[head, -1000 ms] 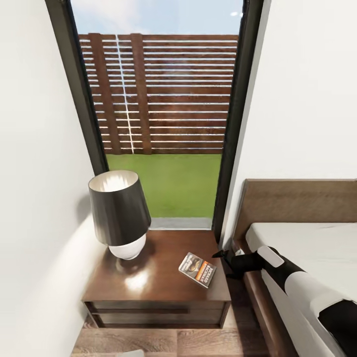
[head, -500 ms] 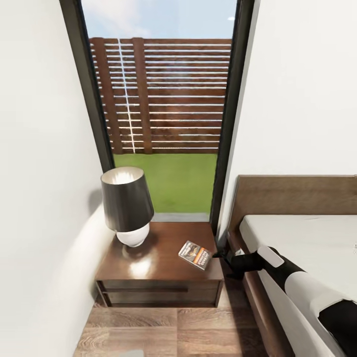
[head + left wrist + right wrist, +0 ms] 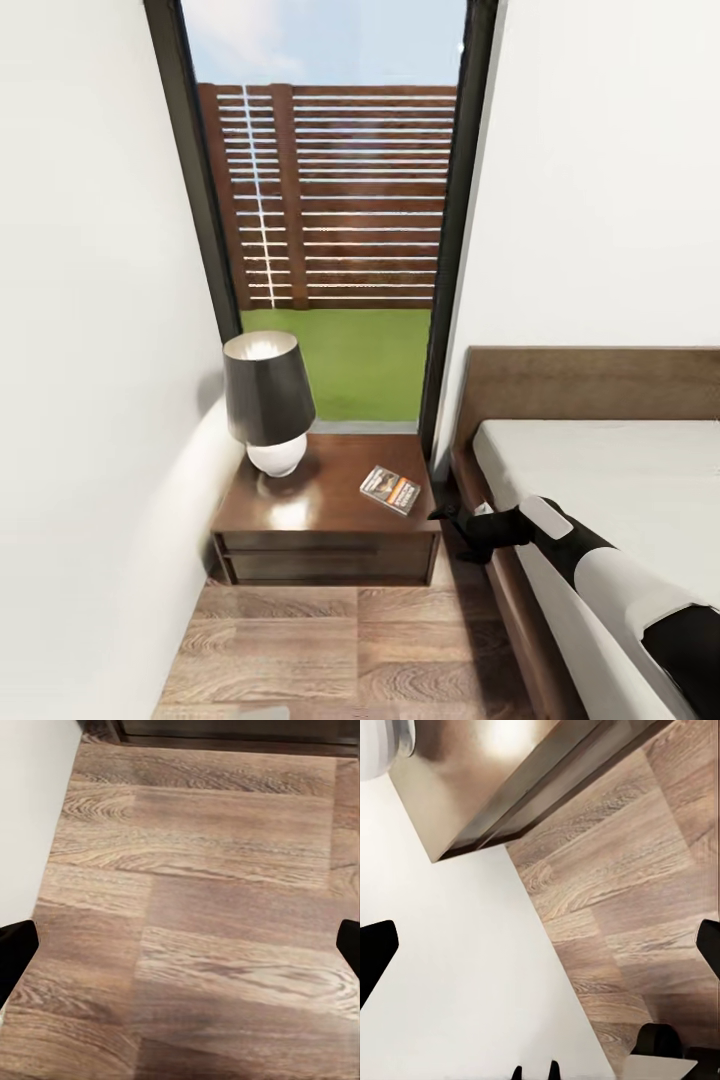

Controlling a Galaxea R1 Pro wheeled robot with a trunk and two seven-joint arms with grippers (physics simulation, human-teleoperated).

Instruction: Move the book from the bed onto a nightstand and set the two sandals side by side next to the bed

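The whole head view has drawn back since a second ago, so the nightstand (image 3: 325, 520) looks smaller and farther: the camera moved, not the furniture. The book (image 3: 390, 490) lies flat on its right part, long axis slanting near-right, up-left of the right claw (image 3: 445, 514), which hangs between nightstand and bed (image 3: 600, 470); whether that claw is spread, I cannot tell here. In the left wrist view, the left claw (image 3: 180, 945) is spread over bare floor (image 3: 202, 870). The right wrist view shows its own tips wide apart, empty.

Right arm stretched forward, both tools spread.

In the head view the right arm (image 3: 600, 575), white with black joints, reaches forward to its black right tool (image 3: 445, 515). Each wrist view shows black fingertips (image 3: 15, 945) (image 3: 375, 945) at opposite edges, wide apart, gripping nothing.
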